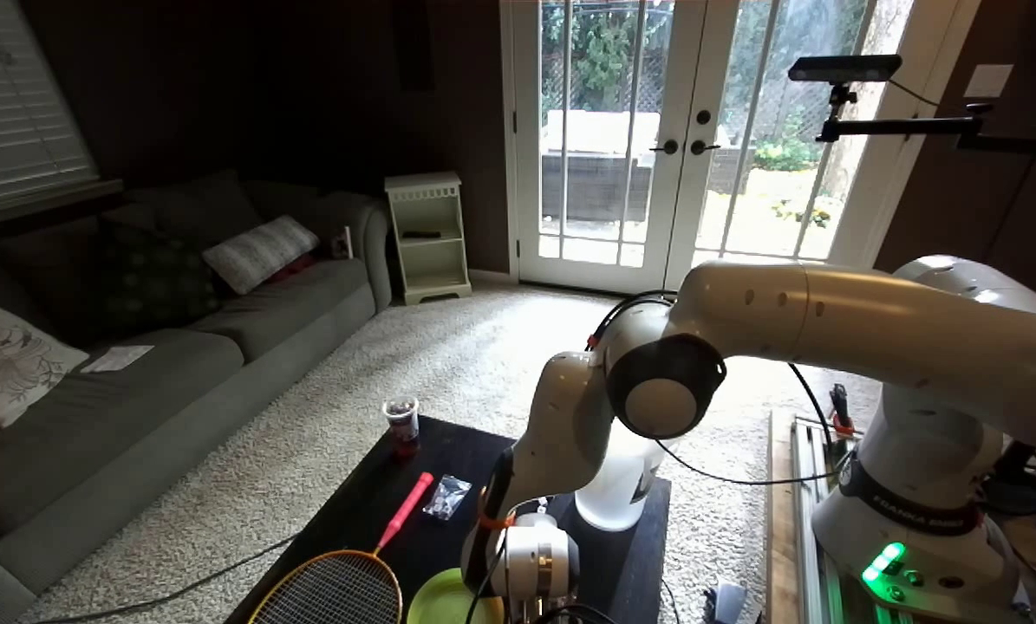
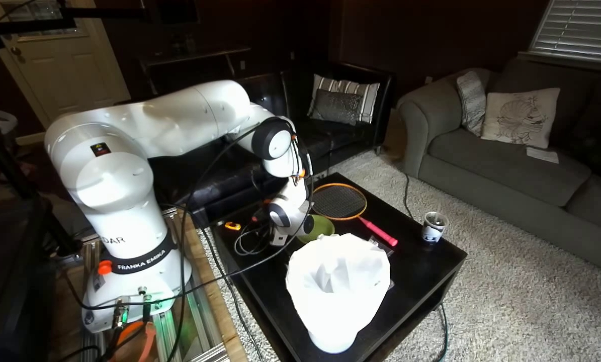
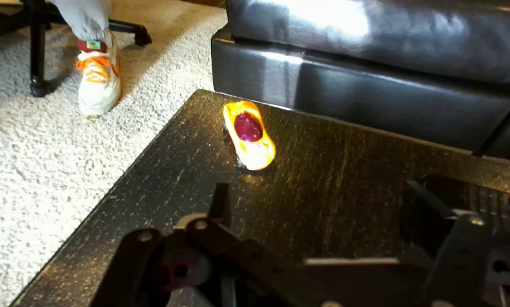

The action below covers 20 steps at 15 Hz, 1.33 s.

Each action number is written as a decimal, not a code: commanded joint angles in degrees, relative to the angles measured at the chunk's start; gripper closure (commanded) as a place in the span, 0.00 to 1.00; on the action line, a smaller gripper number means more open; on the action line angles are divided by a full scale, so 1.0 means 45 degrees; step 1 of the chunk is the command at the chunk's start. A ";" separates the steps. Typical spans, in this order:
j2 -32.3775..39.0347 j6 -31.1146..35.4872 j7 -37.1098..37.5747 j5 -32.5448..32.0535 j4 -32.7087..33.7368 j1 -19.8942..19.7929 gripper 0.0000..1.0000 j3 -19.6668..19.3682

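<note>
On the table [image 3: 340, 179], toy car [image 3: 250, 136] lies beyond the wide-spread, empty gripper [image 3: 319, 192], off-centre toward one finger [image 3: 220, 202], long axis running roughly back at it.

toy car [image 3: 249, 135]: smooth, glossy, looks like moulded plastic; canopy [image 3: 248, 126] shinier, with small bright highlights. table [image 3: 331, 183]: wood-look top, fine grain showing, low sheen, speckled where the light catches. gripper [image 3: 319, 198]: mostly matt linkages, pins metallic and bright. arm [image 2: 179, 120]: smooth hard shell, glossy. black couch [image 3: 357, 91]: leather-like, smooth, strong shine. grey couch [image 2: 504, 163]: cloth, matt. carpet [image 3: 37, 162]: rough pile, matt. bin liner [image 2: 338, 271]: thin plastic film, crinkled. dish [image 2: 320, 228]: smooth, plastic-looking.
</note>
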 commanded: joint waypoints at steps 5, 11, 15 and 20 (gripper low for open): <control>-0.0953 0.4069 -0.2280 -0.0336 -0.0606 0.1376 0.00 0.0929; -0.3519 0.7442 -0.3076 -0.1238 -0.3121 0.2040 0.00 0.1305; -0.5093 0.9179 -0.4060 -0.1688 -0.5093 0.1987 0.00 0.2286; -0.6561 1.1745 -0.6329 -0.0331 -0.6908 0.1854 0.00 0.4056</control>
